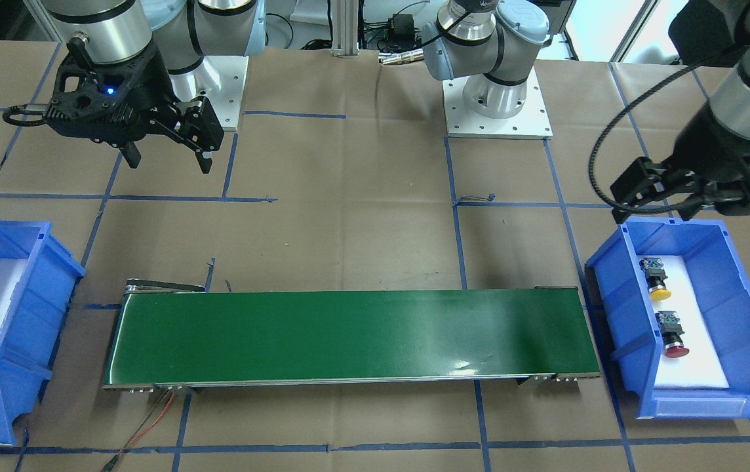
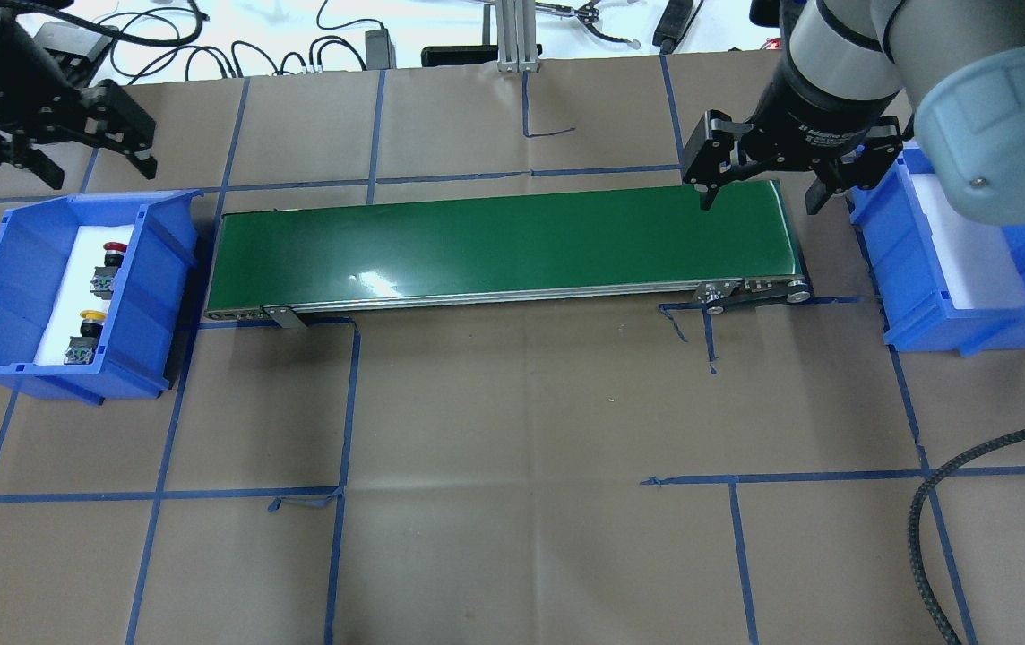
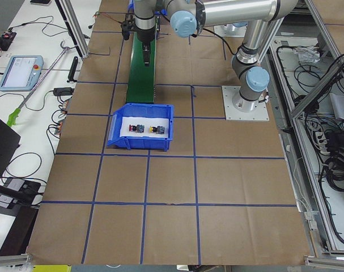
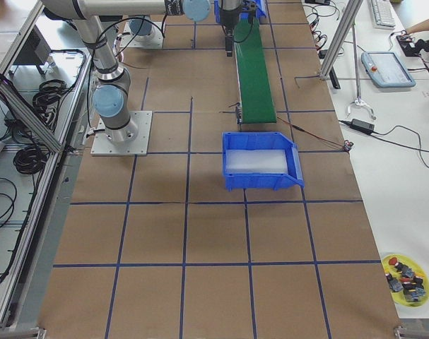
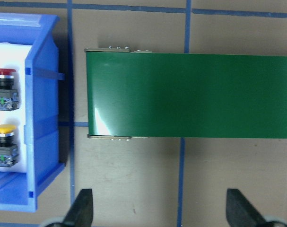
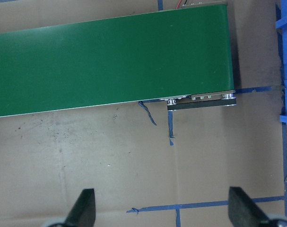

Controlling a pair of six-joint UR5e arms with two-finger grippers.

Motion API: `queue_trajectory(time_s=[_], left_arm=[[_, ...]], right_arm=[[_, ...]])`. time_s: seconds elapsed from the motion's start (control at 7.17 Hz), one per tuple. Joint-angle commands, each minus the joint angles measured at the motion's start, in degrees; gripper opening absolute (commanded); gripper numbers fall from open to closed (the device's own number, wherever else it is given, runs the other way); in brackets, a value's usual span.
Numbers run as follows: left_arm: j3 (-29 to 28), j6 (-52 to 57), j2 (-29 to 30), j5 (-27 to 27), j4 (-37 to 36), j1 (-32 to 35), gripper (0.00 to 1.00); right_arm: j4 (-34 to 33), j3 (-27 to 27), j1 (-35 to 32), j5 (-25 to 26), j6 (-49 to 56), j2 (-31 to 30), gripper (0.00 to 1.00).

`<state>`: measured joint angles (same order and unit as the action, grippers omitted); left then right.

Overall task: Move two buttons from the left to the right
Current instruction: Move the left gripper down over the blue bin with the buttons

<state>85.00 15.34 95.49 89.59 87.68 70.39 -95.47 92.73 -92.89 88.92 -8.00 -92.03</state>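
Observation:
Two buttons lie side by side on white foam in the blue bin (image 2: 163, 269) at the robot's left: a red-capped button (image 2: 112, 253) and a yellow-capped button (image 2: 90, 321). The left wrist view shows the red button (image 5: 4, 82) above the yellow button (image 5: 5, 139). My left gripper (image 2: 105, 176) hangs open just beyond that bin's far wall, empty. My right gripper (image 2: 759, 204) is open and empty above the right end of the green conveyor belt (image 2: 495, 246). From the front, the left gripper (image 1: 653, 213) is behind the bin with the yellow button (image 1: 659, 288) and red button (image 1: 675, 344).
A second blue bin (image 2: 969, 305) with white foam and nothing else in it stands at the belt's right end. The belt runs between the two bins. Brown paper with blue tape lines covers the table (image 2: 521, 448). A yellow dish (image 4: 405, 274) of spare parts sits off the table.

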Motion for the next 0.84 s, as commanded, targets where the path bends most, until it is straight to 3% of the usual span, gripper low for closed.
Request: queue_trajectory(time_s=[0.0,0.28,0.7], left_arm=[[0.2,12.3,0.9,0.4,0.2,-10.7,1.00],[4.7,19.4,1.5,-0.4,-3.4,-18.3,0.99],[14.5,24.5,2.6,-0.9,-16.1,-18.3,0.99]], right_arm=[[0.0,-0.1,0.0,0.0,0.0,0.0,1.00],[0.1,-0.1,0.2,0.0,0.0,-0.1,1.00],[0.1,-0.5,0.0,-0.2,0.0,-0.1,1.00]])
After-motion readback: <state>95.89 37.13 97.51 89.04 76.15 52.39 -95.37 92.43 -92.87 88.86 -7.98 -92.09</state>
